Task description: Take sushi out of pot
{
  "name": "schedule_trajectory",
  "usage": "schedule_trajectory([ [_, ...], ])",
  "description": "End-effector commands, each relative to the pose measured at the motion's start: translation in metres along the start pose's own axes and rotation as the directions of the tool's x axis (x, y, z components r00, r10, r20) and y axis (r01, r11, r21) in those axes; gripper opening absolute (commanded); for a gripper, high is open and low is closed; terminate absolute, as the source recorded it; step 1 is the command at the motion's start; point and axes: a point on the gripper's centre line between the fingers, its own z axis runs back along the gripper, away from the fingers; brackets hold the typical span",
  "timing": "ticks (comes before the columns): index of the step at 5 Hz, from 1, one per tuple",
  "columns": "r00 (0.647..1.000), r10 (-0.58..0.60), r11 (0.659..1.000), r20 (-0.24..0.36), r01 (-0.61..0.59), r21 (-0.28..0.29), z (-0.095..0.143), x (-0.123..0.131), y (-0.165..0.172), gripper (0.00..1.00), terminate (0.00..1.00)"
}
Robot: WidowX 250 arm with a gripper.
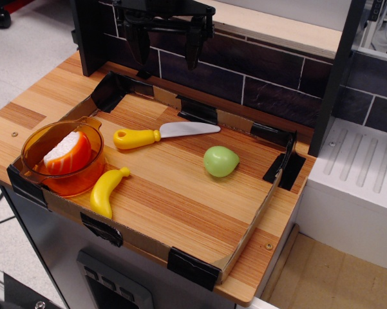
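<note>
Nearest you, the banana [107, 190] lies on the wooden board, its upper tip right beside the pot [44, 172]. Your pot sits in the near left corner of the cardboard-edged tray [245, 244], and there's your sushi [68, 154], inside it, propped at a tilt with the rice side facing up and left. Move back and you've got the knife [160, 134], yellow handle to the left, blade pointing right. To its right, well apart, sits the green fruit [220, 161]. Up at the far edge, your gripper [165, 44] hangs above the tray's back left corner, fingers spread apart, nothing between them.
</note>
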Motion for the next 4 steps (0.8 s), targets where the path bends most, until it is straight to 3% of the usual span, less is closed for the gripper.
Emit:
schedule_trajectory([
  [1, 1.000, 0.000, 1.000, 0.000, 0.000, 0.000, 0.000, 0.000, 0.000, 1.00, 0.00],
  [3, 0.981, -0.191, 0.981, 0.019, 0.192, -0.005, 0.020, -0.021, 0.049, 1.00, 0.00],
  [4, 0.975, -0.218, 0.975, 0.043, 0.220, -0.024, 0.027, -0.025, 0.072, 1.00, 0.00],
])
